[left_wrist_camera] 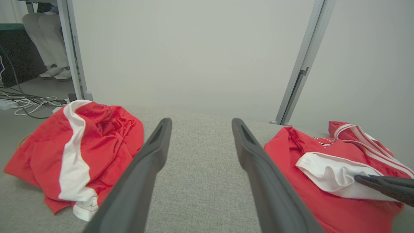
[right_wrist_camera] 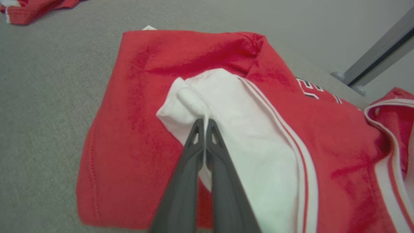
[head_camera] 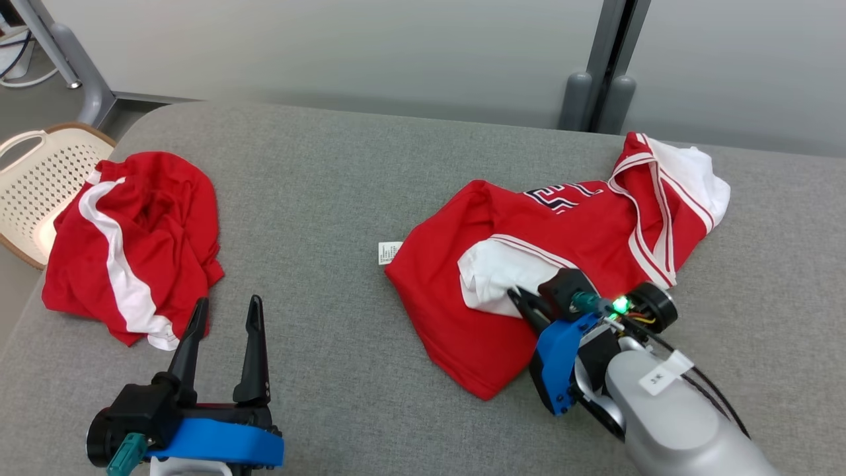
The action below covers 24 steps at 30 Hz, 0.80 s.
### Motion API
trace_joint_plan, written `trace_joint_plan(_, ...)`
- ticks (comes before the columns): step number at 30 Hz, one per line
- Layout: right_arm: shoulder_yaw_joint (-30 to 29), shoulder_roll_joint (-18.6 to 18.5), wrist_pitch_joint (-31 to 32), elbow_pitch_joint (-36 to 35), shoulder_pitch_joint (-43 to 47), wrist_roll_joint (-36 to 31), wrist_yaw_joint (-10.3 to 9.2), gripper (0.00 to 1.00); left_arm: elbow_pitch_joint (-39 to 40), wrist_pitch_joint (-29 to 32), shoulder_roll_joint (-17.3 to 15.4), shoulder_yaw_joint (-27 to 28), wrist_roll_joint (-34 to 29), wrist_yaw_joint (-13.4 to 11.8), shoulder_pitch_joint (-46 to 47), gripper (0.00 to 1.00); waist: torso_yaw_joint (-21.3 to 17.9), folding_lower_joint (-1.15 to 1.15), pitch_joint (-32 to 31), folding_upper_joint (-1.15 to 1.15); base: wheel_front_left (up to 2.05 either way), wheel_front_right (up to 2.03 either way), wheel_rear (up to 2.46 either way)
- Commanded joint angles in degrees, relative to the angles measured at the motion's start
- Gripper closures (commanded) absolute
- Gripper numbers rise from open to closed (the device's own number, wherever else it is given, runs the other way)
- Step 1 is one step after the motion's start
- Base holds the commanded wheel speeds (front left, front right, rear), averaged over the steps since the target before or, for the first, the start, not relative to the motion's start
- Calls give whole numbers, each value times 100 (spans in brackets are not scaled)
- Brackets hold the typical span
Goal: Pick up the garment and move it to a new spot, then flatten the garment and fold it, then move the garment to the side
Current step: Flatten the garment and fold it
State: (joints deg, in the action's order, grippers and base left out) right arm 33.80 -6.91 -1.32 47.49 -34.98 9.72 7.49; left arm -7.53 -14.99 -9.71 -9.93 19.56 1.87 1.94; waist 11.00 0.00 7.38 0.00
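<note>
**Right hand pinching a white fold of the red garment on the table.**

The garment (head_camera: 529,231), a red jersey with white trim, lies crumpled on the right half of the grey, fabric-covered table (head_camera: 330,198), well apart from the other red cloth (head_camera: 132,244) at the left edge. The right hand (right_wrist_camera: 203,122) is pressed together on a raised white fold (right_wrist_camera: 226,97) near the garment's near side. The left hand (head_camera: 228,301) hovers spread and empty over bare table between the two heaps. Judging by its creases and drape, the fabric is light, limp and not fragile. It will likely sag and trail from a single hold, and a shallow pinch may slip. A deep bite on a doubled fold or trimmed hem seems surest, with a second hold at another edge for spreading.
</note>
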Motion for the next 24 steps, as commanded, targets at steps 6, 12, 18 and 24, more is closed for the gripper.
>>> trace_joint_plan(6, -866, -302, -211, -750, 471, 351, 1, 100, 30, -28, -38, 92, -5, -45, -155, 0, -148, 0, -190, 0, 0, 0, 0)
trace_joint_plan(12, -2428, -539, 144, -2223, 1569, -39, 1, 100, 92, -28, -99, 167, 12, -85, -293, 0, -490, 0, -300, 0, 0, 0, 0)
trace_joint_plan(18, -3718, -264, 646, -3838, 2672, -397, 1, 100, 155, -27, -114, 171, 34, -91, -266, 0, -837, 0, -268, 0, 0, 0, 0)
trace_joint_plan(24, -4374, 29, 921, -4734, 3230, -762, 1, 100, 139, -27, -108, 123, 21, -87, -162, 0, -1038, 0, -241, 0, 0, 0, 0)
